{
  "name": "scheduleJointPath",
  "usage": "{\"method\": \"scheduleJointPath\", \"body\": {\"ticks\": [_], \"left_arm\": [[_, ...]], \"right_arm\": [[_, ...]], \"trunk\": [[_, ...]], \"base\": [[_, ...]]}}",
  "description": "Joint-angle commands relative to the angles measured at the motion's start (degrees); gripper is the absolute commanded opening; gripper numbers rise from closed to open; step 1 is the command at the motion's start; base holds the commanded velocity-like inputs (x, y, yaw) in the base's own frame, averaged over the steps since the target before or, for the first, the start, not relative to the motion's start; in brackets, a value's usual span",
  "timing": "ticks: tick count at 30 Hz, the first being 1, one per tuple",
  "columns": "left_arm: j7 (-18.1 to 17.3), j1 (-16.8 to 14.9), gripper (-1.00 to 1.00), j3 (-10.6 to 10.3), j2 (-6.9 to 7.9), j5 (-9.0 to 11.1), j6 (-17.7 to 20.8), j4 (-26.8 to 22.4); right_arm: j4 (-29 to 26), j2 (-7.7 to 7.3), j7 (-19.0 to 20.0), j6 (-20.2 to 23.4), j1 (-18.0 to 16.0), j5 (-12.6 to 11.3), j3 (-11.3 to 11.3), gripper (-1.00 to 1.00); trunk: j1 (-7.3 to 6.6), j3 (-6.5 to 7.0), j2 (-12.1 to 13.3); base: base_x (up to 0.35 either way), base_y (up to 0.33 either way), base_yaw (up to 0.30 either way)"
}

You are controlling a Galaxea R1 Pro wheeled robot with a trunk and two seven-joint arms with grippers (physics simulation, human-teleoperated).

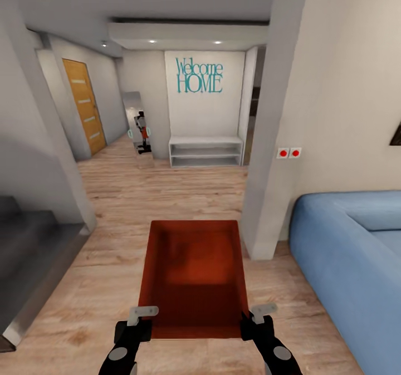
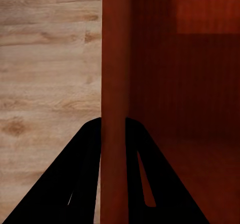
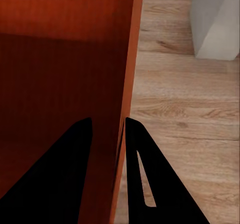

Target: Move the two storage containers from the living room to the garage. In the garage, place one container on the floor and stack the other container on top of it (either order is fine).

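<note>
I have one orange-red storage container (image 1: 192, 277) held out in front of the robot, open top up, carried above the light wood-plank floor (image 1: 139, 197). The left end effector (image 1: 142, 312) is clamped on the container's near left wall; in the left wrist view its two dark fingers (image 2: 80, 179) straddle that thin wall (image 2: 115, 109), one outside and one inside. The right end effector (image 1: 260, 311) grips the near right wall the same way, with its fingers (image 3: 145, 174) on either side of the wall's edge (image 3: 131, 84). Beyond the container I see a white wall corner (image 1: 267, 141) just to the right, with two red switches (image 1: 289, 153) on it, and a blue sofa (image 1: 351, 252) further right. Ahead, a white shelf unit (image 1: 206, 151) stands under teal "Welcome HOME" lettering (image 1: 199, 75), with a wooden door (image 1: 84, 105) to the left.
</note>
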Motion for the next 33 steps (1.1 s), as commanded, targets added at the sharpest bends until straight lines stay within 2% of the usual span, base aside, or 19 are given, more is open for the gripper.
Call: {"method": "scheduleJointPath", "body": {"ticks": [1, 25, 33], "left_arm": [[0.53, -0.08, -1.00, 1.66, 0.02, -1.35, 0.51, -0.22], [0.46, -0.07, -1.00, 2.06, 0.05, -1.35, 0.50, -0.22], [0.44, -0.10, -1.00, 2.06, 0.05, -1.35, 0.51, -0.22]], "right_arm": [[-0.09, 0.01, 0.32, 0.38, 0.01, 0.33, -0.04, -1.00], [-0.09, 0.01, 0.32, 0.30, -0.02, 0.33, -0.04, -1.00], [-0.09, 0.01, 0.32, 0.30, -0.04, 0.33, -0.04, -1.00]], "trunk": [[0.07, -0.13, -0.13], [0.07, -0.15, -0.13], [0.07, -0.60, -0.13]], "base": [[0.311, 0.025, 0.010], [0.312, 0.001, 0.001], [0.312, 0.000, 0.160]]}}
